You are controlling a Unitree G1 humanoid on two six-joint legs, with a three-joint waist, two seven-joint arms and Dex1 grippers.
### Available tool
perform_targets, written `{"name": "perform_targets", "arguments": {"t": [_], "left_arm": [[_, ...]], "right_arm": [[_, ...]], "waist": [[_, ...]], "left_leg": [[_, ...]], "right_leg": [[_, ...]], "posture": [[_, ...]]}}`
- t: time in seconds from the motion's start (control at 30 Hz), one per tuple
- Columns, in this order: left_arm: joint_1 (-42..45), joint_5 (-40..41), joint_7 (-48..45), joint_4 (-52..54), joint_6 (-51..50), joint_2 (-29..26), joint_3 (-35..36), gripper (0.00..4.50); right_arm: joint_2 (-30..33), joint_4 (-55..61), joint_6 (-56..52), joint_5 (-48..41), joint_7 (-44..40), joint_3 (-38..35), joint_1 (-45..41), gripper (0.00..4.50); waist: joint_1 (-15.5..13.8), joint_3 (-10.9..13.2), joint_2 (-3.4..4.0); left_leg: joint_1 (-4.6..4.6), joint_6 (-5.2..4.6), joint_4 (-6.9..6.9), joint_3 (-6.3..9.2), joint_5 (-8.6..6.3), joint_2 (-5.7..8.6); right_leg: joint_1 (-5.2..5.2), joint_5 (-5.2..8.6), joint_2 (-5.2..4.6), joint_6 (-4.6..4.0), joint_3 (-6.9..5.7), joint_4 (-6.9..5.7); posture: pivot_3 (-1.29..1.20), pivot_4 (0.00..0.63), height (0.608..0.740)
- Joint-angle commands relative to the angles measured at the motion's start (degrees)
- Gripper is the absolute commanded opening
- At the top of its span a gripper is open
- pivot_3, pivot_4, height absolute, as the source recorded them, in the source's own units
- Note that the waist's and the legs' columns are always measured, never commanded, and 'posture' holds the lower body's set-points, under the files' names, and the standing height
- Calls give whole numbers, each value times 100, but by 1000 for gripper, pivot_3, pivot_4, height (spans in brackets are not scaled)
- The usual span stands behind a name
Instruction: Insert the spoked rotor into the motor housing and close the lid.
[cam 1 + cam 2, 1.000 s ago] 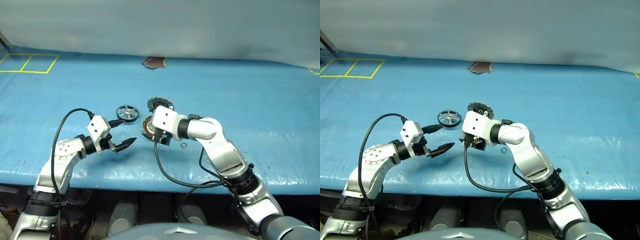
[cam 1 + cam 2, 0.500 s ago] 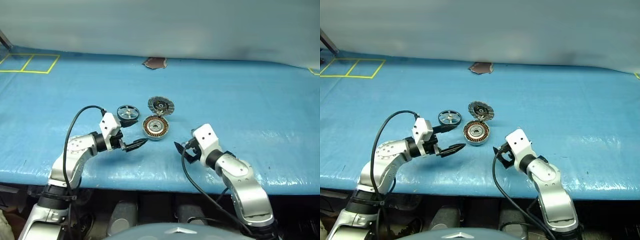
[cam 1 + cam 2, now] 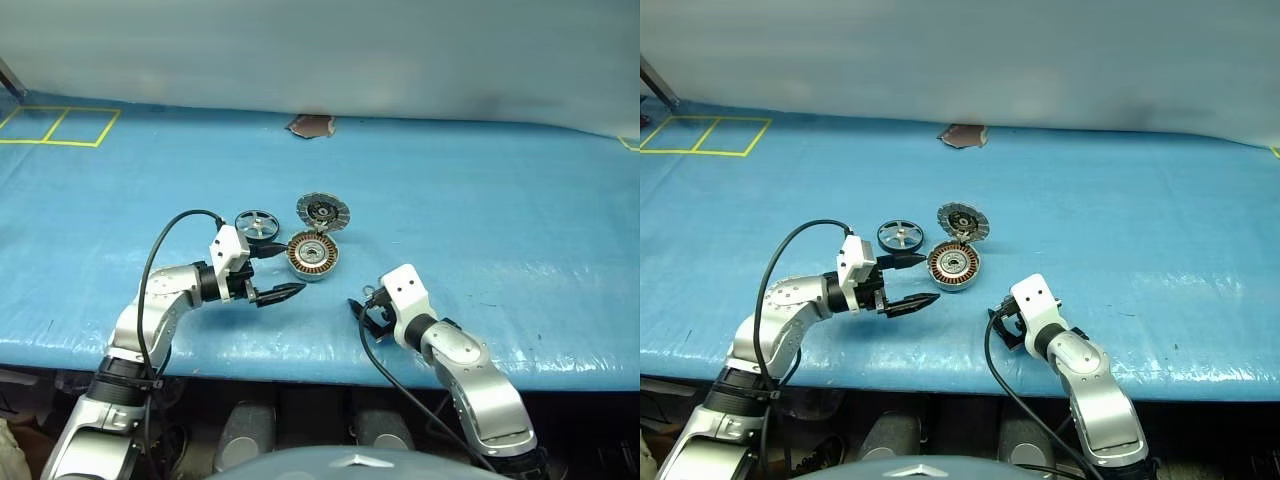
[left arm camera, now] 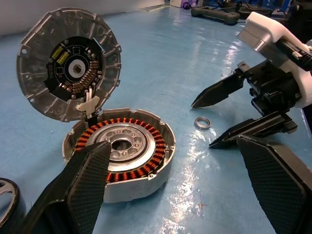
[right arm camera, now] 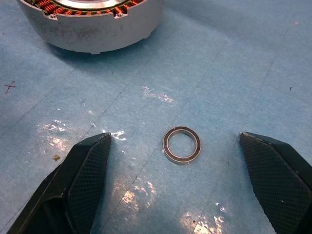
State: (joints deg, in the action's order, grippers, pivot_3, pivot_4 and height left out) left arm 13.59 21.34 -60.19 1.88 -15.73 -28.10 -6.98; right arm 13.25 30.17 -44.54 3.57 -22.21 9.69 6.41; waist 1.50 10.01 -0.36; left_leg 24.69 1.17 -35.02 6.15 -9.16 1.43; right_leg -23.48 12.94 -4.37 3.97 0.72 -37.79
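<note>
Tabletop (image 3: 520, 200) covered in blue sheeting carries all the parts, and nothing has been picked up so far. Farthest left of the parts lies the spoked rotor (image 3: 255, 224), flat on the sheet, just left of the motor housing (image 3: 313, 256) and apart from it. The left tool (image 3: 283, 274) sits near the rotor's near side, pointing right toward the housing, its two black fingers spread wide and empty. The housing stands open, its copper windings and silver centre exposed. The lid (image 3: 321, 211) stands tilted up on the far edge of the housing, ribbed inner face toward the camera. Right of the housing and nearer, a small loose ring (image 5: 182, 144) lies on the sheet. The right tool (image 3: 364, 309) hovers low over that ring, fingers spread to either side of it, holding nothing.

The step in hand appears to be the reach for the ring, which is not yet gripped. The next move likely calls for the right tool to close its fingers on the ring.
</note>
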Motion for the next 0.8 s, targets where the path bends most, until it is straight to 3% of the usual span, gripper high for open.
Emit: {"name": "perform_targets", "arguments": {"t": [0.03, 0.13, 0.3, 0.7, 0.8], "left_arm": [[14, -25, -98, 44, 140, 16, -70, 4500], [25, -122, -143, -5, 205, 19, -144, 4500], [30, -179, -209, -152, 351, 105, -250, 4500], [-100, -267, -312, -358, 591, 112, -340, 4500], [-109, -289, -301, -396, 637, 99, -335, 4500]], "right_arm": [[0, 24, 11, -82, 127, -21, 44, 4411], [-18, -19, -40, -154, 198, -74, 59, 4021], [51, -24, -49, -206, 271, -40, 84, 2519], [146, 19, -319, -243, 422, -12, 75, 2519], [195, 12, -354, -275, 400, 44, 62, 1642]], "waist": [[-1, 0, 0], [-2, 0, 0], [-11, 0, 0], [-26, -2, -3], [-30, -2, -3]], "left_leg": [[0, 0, 0, 0, 0, 0], [0, 0, -1, 1, 0, 0], [-1, 0, -1, 1, 0, 0], [-1, 1, -2, 4, -1, 1], [-1, 1, -3, 4, -1, 0]], "right_leg": [[0, 0, 0, 0, 0, 0], [1, 0, 0, 0, 0, 0], [2, 0, -2, 0, 0, 1], [1, 0, -5, 0, -1, 3], [0, 1, -6, 0, -1, 3]], "posture": [[0, 150, 740], [0, 150, 740], [0, 150, 740], [0, 150, 740], [0, 150, 740]]}}
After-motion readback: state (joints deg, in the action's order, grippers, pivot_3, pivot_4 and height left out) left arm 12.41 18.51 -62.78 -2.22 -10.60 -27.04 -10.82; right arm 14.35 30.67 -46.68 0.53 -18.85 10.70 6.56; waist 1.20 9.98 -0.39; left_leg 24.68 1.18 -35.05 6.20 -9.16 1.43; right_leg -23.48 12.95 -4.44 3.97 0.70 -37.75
